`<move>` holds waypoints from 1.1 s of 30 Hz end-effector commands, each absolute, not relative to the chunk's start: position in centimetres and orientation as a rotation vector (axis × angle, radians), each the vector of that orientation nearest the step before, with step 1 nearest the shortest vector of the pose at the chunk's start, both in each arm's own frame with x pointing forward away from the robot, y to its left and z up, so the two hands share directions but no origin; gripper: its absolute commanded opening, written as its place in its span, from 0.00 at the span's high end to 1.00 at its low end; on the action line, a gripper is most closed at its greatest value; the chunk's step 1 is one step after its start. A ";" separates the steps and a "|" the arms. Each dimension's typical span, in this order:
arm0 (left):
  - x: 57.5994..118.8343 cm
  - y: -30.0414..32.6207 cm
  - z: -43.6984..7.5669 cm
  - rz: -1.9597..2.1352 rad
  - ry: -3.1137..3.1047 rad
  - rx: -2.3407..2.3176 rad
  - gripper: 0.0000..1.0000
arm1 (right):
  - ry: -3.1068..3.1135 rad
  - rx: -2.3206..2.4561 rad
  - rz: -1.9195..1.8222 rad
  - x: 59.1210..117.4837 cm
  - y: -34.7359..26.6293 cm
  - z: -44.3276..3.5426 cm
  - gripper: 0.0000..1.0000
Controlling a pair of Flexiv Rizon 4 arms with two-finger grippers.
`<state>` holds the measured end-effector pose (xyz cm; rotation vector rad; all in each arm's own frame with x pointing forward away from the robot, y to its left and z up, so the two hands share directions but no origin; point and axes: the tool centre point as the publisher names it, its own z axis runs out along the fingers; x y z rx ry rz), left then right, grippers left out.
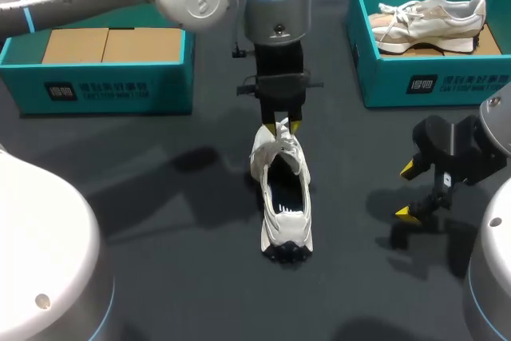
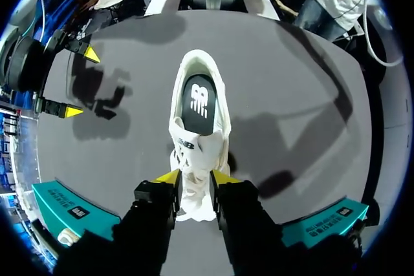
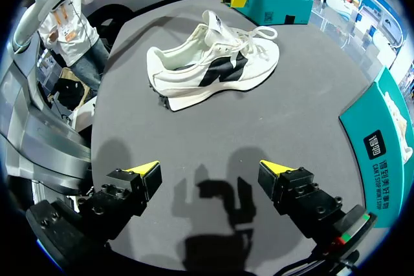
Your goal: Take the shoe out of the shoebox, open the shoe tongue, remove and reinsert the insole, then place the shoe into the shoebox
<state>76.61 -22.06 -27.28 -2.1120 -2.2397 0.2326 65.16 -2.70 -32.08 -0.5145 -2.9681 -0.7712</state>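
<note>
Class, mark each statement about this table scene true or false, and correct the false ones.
1. The left gripper is shut on the tongue of the white shoe. True.
2. The right gripper holds an insole. False: it is open and empty.
3. The white shoe lies inside a box. False: it stands on the table.
4. A second shoe lies in the shoebox at the right. True.

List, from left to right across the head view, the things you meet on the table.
Teal box with cardboard top → white shoe → right gripper
</note>
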 end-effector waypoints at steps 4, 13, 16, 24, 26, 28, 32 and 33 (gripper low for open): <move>75.0 -22.3 -29.4 0.266 -2.215 -2.125 0.76 | -2.972 -0.516 -0.770 64.9 -2.7 -32.0 0.00; 72.9 -21.9 -32.2 0.359 -2.164 -2.083 0.81 | -2.972 -0.516 -0.770 64.9 -2.7 -32.0 0.00; 72.2 -21.8 -32.8 0.373 -2.142 -2.079 0.80 | -2.972 -0.516 -0.770 64.9 -2.7 -32.0 0.00; 72.1 -22.0 -30.7 0.369 -2.170 -2.134 0.80 | -2.972 -0.516 -0.770 64.9 -2.7 -32.0 0.00; 71.9 -22.4 -30.5 0.368 -2.168 -2.145 0.80 | -2.972 -0.516 -0.770 64.9 -2.7 -32.0 0.00; 71.6 -22.8 -31.1 0.353 -2.160 -2.148 0.80 | -2.972 -0.516 -0.770 64.9 -2.7 -32.0 0.00; 70.9 -23.3 -33.6 0.326 -2.129 -2.118 0.80 | -2.972 -0.516 -0.770 64.9 -2.7 -32.0 0.00; 70.6 -23.3 -34.1 0.339 -2.115 -2.112 0.81 | -2.972 -0.516 -0.770 64.9 -2.7 -32.0 0.00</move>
